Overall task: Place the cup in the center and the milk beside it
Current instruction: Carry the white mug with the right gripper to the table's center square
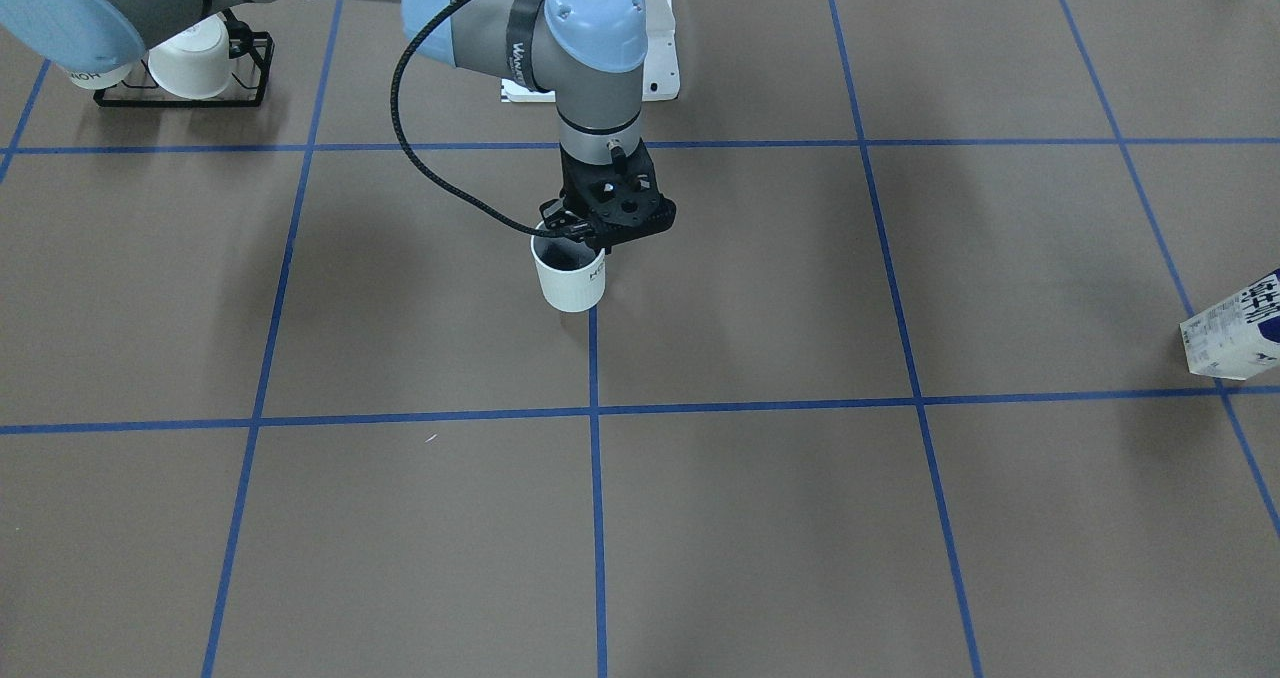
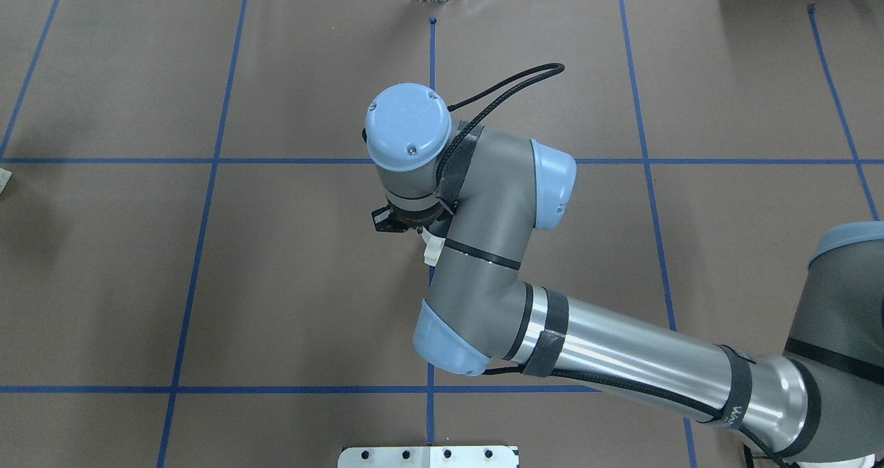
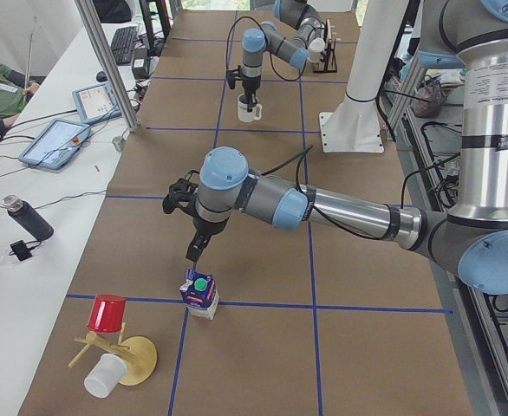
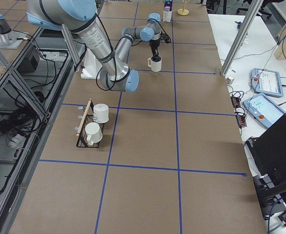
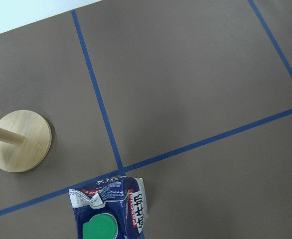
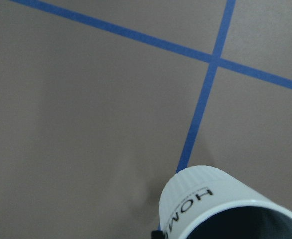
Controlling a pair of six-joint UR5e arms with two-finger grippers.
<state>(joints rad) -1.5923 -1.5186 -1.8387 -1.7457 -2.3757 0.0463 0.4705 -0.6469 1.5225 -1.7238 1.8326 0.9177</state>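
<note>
The white cup [image 1: 572, 276] with dark lettering is at the table's middle, over the blue centre line. My right gripper [image 1: 580, 242] comes down from above and is shut on its rim. The cup is held clear of the table. It fills the bottom of the right wrist view [image 6: 220, 209] and shows far off in the side views [image 3: 249, 111] [image 4: 155, 63]. The milk [image 3: 200, 293], a blue-and-white carton with a green cap, stands on a blue line near the table's left end [image 1: 1235, 328] [image 5: 111, 214]. My left gripper [image 3: 193, 253] hangs just above it; I cannot tell if it is open.
A black rack [image 1: 185, 93] with two white cups [image 4: 96, 122] stands at my right. A wooden stand [image 3: 124, 355] with a red cup [image 3: 107, 312] and a white cup is beyond the carton; its base [image 5: 19, 141] shows in the left wrist view. Tablets [image 3: 59, 139] lie on the side bench.
</note>
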